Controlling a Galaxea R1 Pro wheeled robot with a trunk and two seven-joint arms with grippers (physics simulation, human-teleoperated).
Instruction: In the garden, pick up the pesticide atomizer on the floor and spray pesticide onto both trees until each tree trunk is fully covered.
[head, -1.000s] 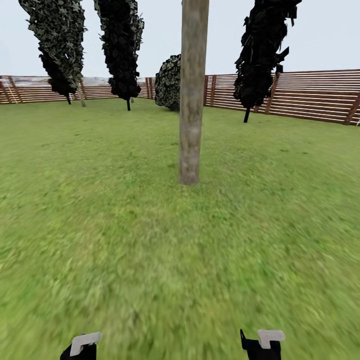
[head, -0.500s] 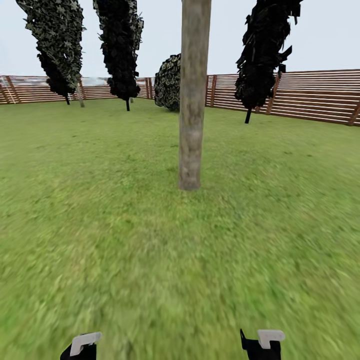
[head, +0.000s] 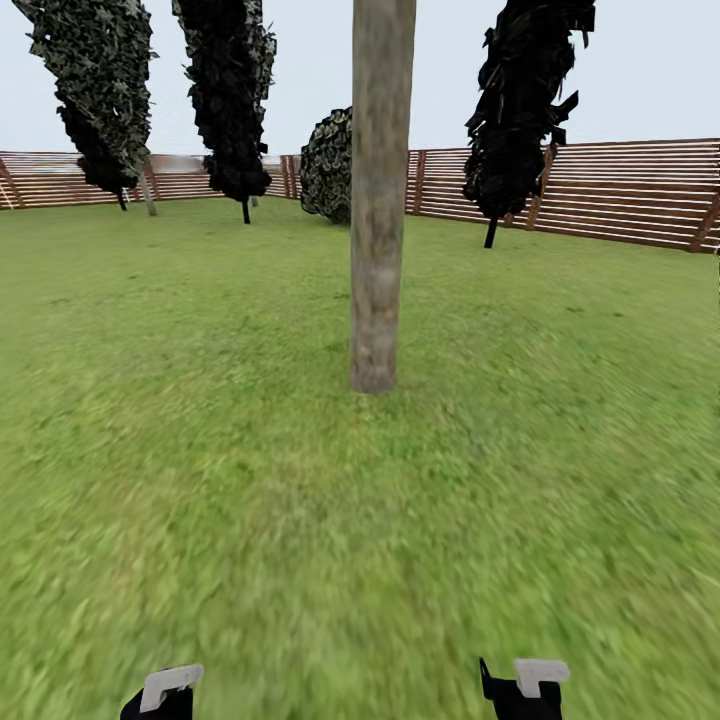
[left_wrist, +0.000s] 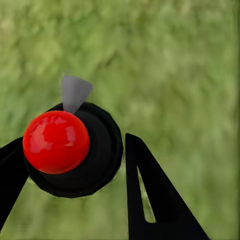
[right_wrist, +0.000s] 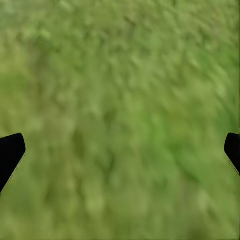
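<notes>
A tree trunk (head: 378, 200), thick, bare and mottled grey-brown, rises from the grass floor (head: 300, 520) straight ahead in the head view; its crown is out of view above. In the left wrist view, the pesticide atomizer (left_wrist: 56, 141), a black round body with a glossy red top and a grey nozzle, sits between the black fingers (left_wrist: 150, 200) of my left gripper (left_wrist: 70, 150), which is shut on it. My right gripper (right_wrist: 120, 150) is open over bare grass, with only its black fingertips (right_wrist: 10, 152) at the picture's edges. No white specks show on the trunk.
Dark column-shaped leafy trees (head: 235, 90) (head: 525, 100) and a round bush (head: 328, 165) stand at the back before the brown slat fence (head: 600, 190). Open lawn lies around the trunk on both sides. The ends of both arms (head: 165, 692) (head: 525, 685) show at the bottom edge.
The whole head view has shifted: the trunk looks a little larger and its base lower, so the camera has come closer. The arm ends keep their place in the picture.
</notes>
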